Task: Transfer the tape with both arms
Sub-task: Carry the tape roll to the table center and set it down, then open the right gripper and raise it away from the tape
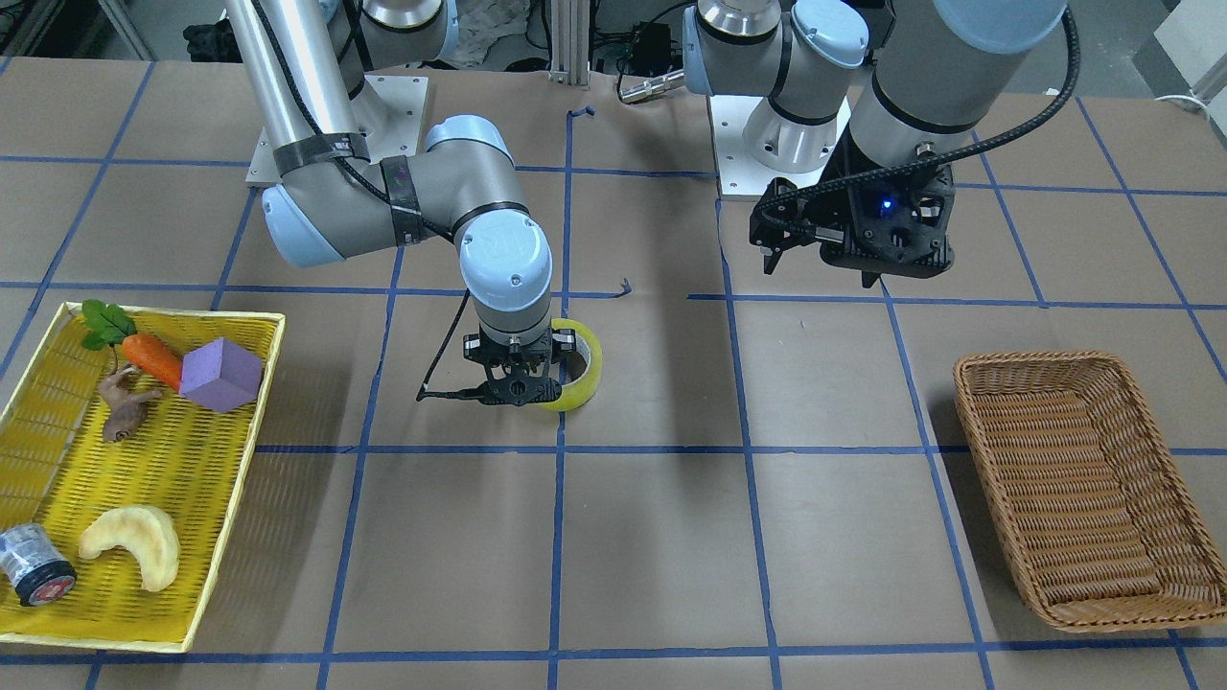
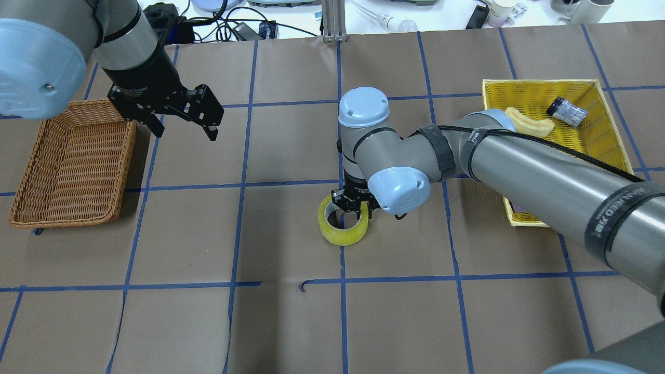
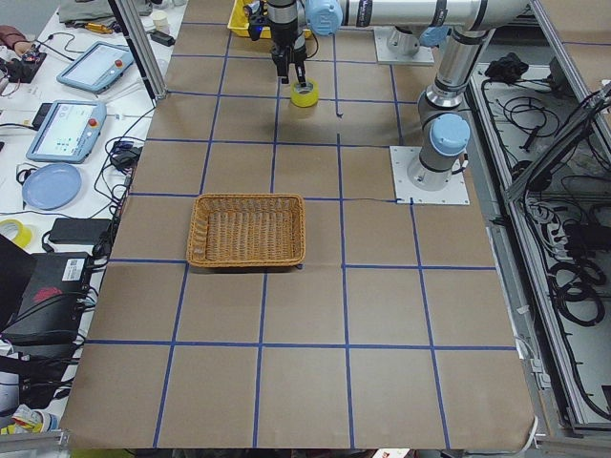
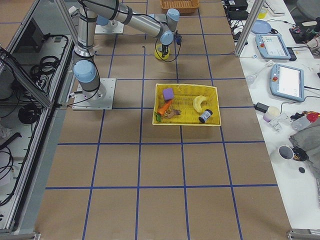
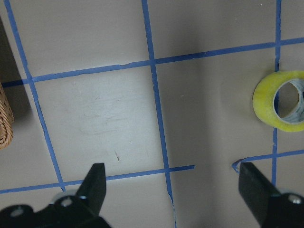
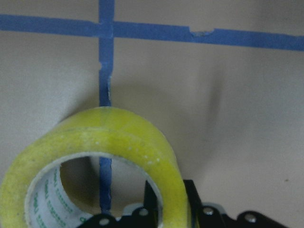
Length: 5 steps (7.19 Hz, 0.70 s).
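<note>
Order follows the overhead view. Far left: empty brown oblong wicker basket on the brown paper-covered table with blue tape grid lines. Just right of it, the black left gripper hangs above the table, jaws wide apart, holding nothing, blue light on. Its wrist camera looks down at bare table between the two black fingers, the roll off at the right edge.

Centre: wide roll of yellowish-green translucent packing tape with white-grey core, its hole facing up, near a grid-line crossing, well apart from the basket and the tray. The black right gripper points straight down onto it, jaws clamped on the roll's wall, one finger inside the core, the other finger outside. Cannot tell whether the roll touches the table or is just off it.

Right: yellow woven plastic tray, partly hidden by the right arm. In it are a pale crescent-shaped bread, a small black-lidded jar on its side, an orange toy carrot, a purple block and a small brown figure.
</note>
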Motion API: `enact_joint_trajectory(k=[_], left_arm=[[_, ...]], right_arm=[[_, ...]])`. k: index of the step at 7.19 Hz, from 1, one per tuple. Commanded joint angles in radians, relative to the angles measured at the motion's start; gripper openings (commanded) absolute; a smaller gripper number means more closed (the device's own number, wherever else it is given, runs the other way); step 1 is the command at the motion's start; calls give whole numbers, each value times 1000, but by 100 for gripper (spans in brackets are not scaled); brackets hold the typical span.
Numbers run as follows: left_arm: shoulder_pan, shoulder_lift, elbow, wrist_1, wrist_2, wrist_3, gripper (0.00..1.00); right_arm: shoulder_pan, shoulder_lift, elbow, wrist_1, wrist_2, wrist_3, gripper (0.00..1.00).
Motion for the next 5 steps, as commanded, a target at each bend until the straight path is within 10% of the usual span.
enact_joint_trajectory(k=[1, 2, 5], left_arm=[[0, 0, 0, 1, 0, -1, 100], [0, 0, 0, 1, 0, -1, 100], [-2, 3, 0, 2, -2, -15, 100]], right_arm=[[0, 4, 0, -12, -1, 0, 76], [0, 2, -15, -9, -1, 3, 96], [-40, -25, -197, 119, -13, 0, 100]])
